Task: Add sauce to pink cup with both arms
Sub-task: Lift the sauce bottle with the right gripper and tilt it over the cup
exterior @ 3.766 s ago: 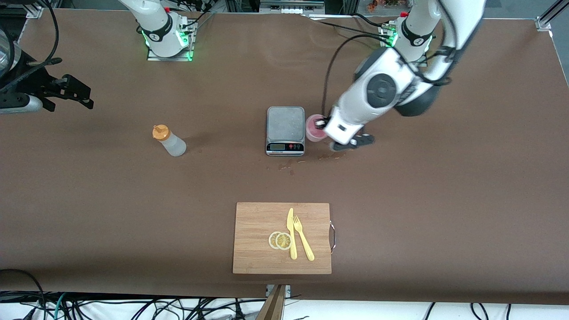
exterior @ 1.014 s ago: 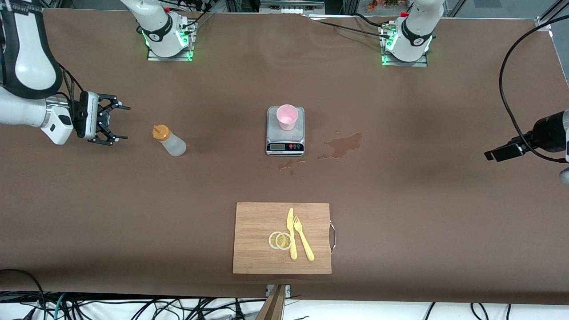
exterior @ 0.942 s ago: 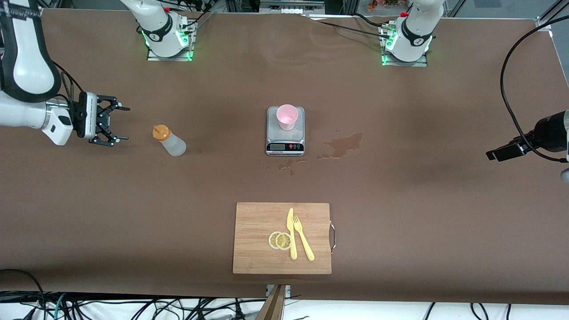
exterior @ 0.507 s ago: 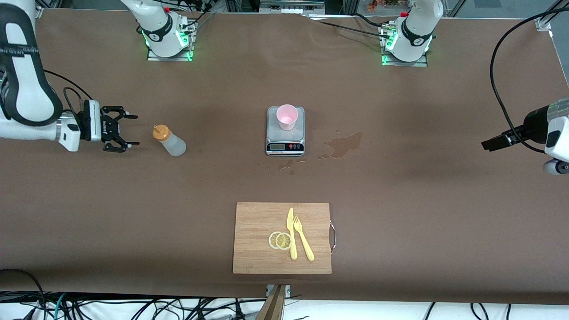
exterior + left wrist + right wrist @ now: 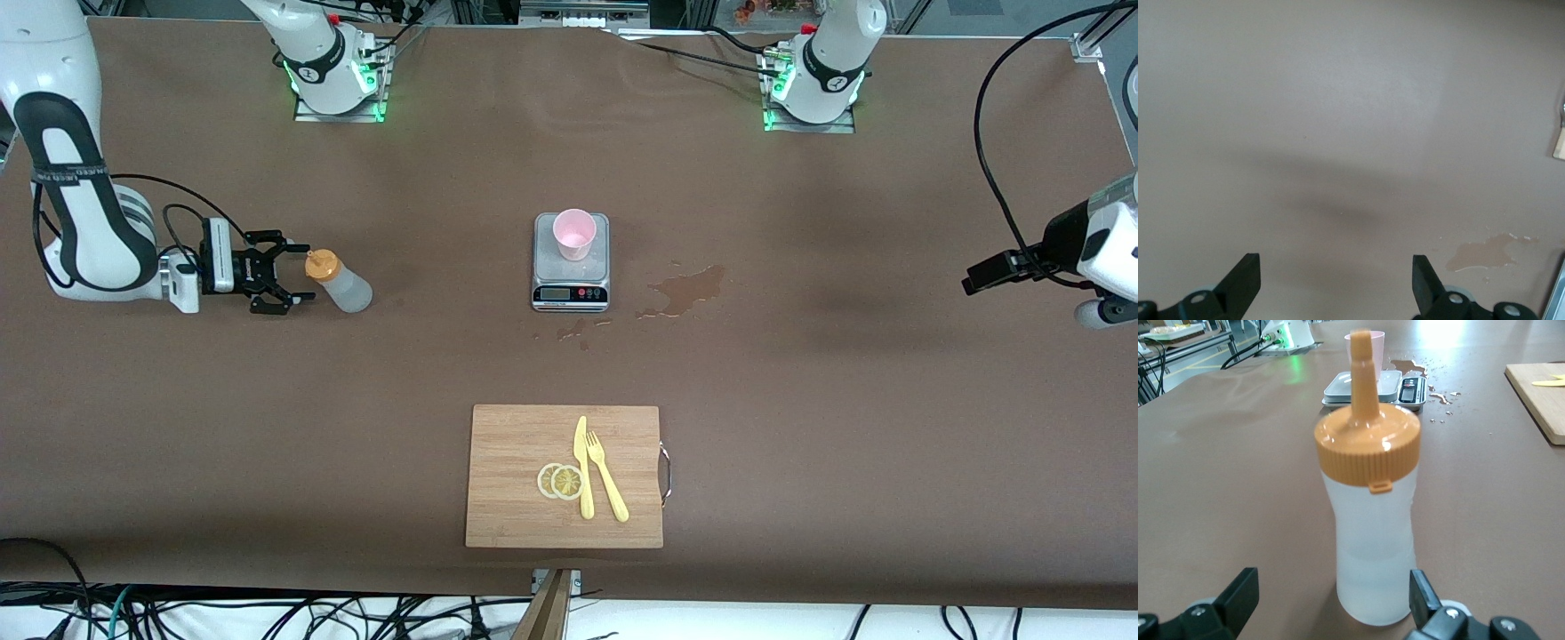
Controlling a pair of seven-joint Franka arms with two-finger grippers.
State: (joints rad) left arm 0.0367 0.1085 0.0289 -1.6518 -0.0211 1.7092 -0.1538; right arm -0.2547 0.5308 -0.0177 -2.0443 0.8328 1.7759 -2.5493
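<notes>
The sauce bottle [image 5: 341,284] stands upright on the table toward the right arm's end, whitish with an orange nozzle cap. My right gripper [image 5: 298,277] is low beside it and open. In the right wrist view the bottle [image 5: 1371,520] fills the middle, its base just inside the gap and close to one of the fingers [image 5: 1421,597], with no grip on it. The pink cup [image 5: 574,233] stands on a small scale [image 5: 571,293] at mid-table. My left gripper [image 5: 1336,280] hangs open over bare table at the left arm's end, holding nothing.
A brown spill [image 5: 686,290] lies beside the scale toward the left arm's end, with small drops nearer the camera. A wooden cutting board [image 5: 516,480] near the front edge carries lemon slices [image 5: 560,481], a yellow knife and a fork. The left arm [image 5: 1102,253] waits at the table's end.
My right gripper has moved down and along the table toward the bottle until its open fingers reach the bottle's side. The left arm rose and drew back to its end of the table.
</notes>
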